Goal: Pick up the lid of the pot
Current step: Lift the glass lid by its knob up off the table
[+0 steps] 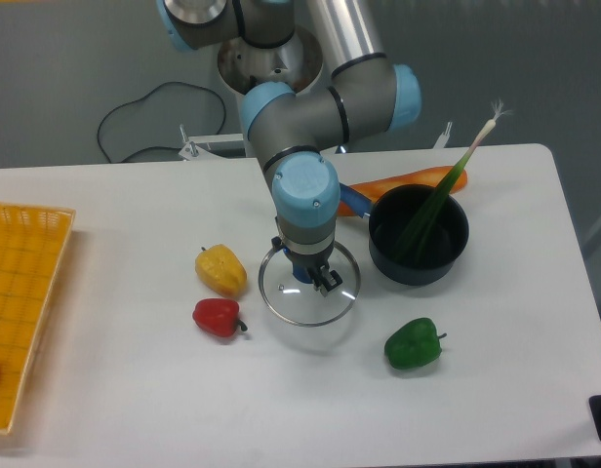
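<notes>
A round glass pot lid [281, 304] with a metal rim hangs above the white table, just left of a dark blue pot [419, 236]. My gripper [314, 281] points straight down over the lid's centre, where the knob is hidden between the fingers. The fingers look close together around that spot, but the wrist blocks the view of the gap and of any contact. The lid hangs from my gripper by its knob.
A leek [447, 190] stands in the pot and an orange carrot [398, 182] lies behind it. A yellow pepper [221, 270] and red pepper [217, 317] sit left of the lid, a green pepper [414, 343] at front right. A yellow basket [22, 292] occupies the left edge.
</notes>
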You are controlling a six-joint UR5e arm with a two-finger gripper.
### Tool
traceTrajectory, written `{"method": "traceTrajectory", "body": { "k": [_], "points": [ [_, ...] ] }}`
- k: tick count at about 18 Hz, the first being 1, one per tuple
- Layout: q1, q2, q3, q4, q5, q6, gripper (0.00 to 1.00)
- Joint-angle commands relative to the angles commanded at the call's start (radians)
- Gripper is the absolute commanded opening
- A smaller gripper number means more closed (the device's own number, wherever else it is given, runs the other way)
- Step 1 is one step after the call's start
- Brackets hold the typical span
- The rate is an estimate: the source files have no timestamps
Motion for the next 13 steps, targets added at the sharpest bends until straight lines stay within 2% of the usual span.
{"method": "traceTrajectory", "body": {
  "k": [6,10,13],
  "points": [
    [0.02,0.02,0.02,-0.02,0.0,0.003,0.47],
    [0.031,0.031,0.034,-0.057,0.002,0.008,0.47],
    [0.031,0.032,0.04,-0.057,0.0,0.008,0.47]
  ]
}}
